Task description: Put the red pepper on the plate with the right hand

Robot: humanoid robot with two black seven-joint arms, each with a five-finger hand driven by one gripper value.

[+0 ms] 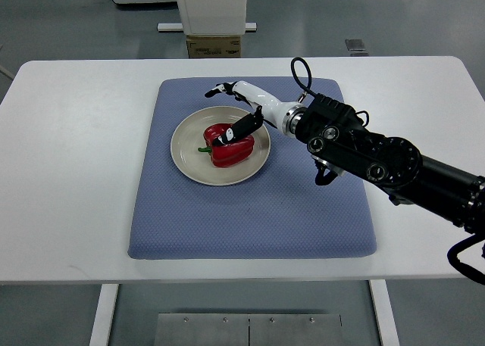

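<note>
My right hand (pixel 241 111) reaches in over the beige plate (pixel 186 160), which sits on the blue mat (pixel 250 225) on the white table (pixel 68 134), and the red bell pepper (pixel 231 151) already lies on the plate, its green stem pointing to the plate's left side. A dark finger (pixel 244 126) rests against the top of the pepper while the others spread away above it, so I judge this an open hand that has already let go at the placing step, not a firm grasp. Next I need to lift the finger straight off without rolling the pepper, then draw back to the right.
</note>
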